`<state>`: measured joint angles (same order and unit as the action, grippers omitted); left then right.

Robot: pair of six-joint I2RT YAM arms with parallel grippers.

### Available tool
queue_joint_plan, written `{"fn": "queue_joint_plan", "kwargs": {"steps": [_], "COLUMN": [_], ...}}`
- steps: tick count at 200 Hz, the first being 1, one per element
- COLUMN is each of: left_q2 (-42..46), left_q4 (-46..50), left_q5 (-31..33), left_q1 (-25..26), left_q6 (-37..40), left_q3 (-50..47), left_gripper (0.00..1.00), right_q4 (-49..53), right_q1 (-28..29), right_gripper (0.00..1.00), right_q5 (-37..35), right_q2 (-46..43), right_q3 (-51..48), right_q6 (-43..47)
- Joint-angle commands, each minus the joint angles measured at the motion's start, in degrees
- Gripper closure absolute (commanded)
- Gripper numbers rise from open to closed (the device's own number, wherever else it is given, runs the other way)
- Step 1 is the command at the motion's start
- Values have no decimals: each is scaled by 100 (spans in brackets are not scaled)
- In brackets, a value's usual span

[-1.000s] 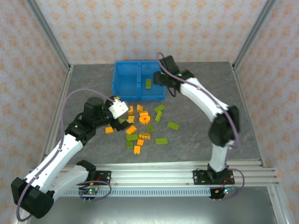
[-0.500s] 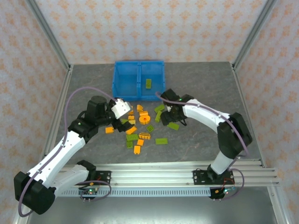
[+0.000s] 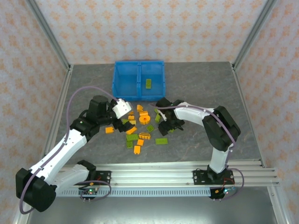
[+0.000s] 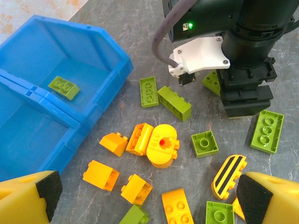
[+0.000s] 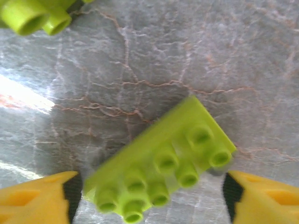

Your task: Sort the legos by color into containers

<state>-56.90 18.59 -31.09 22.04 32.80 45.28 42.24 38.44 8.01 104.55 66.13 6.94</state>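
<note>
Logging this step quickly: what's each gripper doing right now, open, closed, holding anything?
Left gripper: open, holding nothing.
Right gripper: open, straddling a lime green brick, not gripping it.

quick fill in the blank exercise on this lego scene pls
1. The lone brick inside the bin is ____ in colour.
2. In the top view, it lies in the bin's ____ compartment.
3. The right gripper straddles a green brick whose studs face ____.
4. The striped brick is yellow with ____ stripes.

Missing words: green; right; up; black
</note>
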Motion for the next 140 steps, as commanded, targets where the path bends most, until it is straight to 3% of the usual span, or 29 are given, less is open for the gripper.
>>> {"fn": "queue_joint_plan", "kwargs": {"steps": [1, 24, 65, 74, 86, 101, 119, 140], "left_q2": [-5, -5, 4, 13, 17, 23, 26, 32], "left_q4": [-37, -22, -16, 0, -4, -4, 16, 18], "left_q5": [-47, -44, -46, -32, -16, 4, 24, 28], "left_q1": [28, 33, 41, 36, 42, 50, 63, 72], "left_q6": [-114, -99, -106, -99, -96, -96, -96, -94], "left_q3": [151, 151, 162, 158, 149, 154, 161, 160], "left_gripper": [0, 0, 0, 0, 0, 0, 0, 0], "right_q4": [67, 13, -89, -51, -22, -267, -597, -637], "right_q1": [-73, -98, -224, -269, -330, -344, -353, -353], "right_gripper": [29, 44, 54, 47, 22, 10, 5, 8], "right_q5": [-137, -32, -246, -333, -240, 128, 161, -77], "right_q2": [171, 57, 87, 122, 110, -50, -204, -33], "right_q3": [4, -73, 53, 137, 221, 167, 100, 295], "right_q6": [47, -106, -831, -1062, -1370, -1816, -2521, -3145]}}
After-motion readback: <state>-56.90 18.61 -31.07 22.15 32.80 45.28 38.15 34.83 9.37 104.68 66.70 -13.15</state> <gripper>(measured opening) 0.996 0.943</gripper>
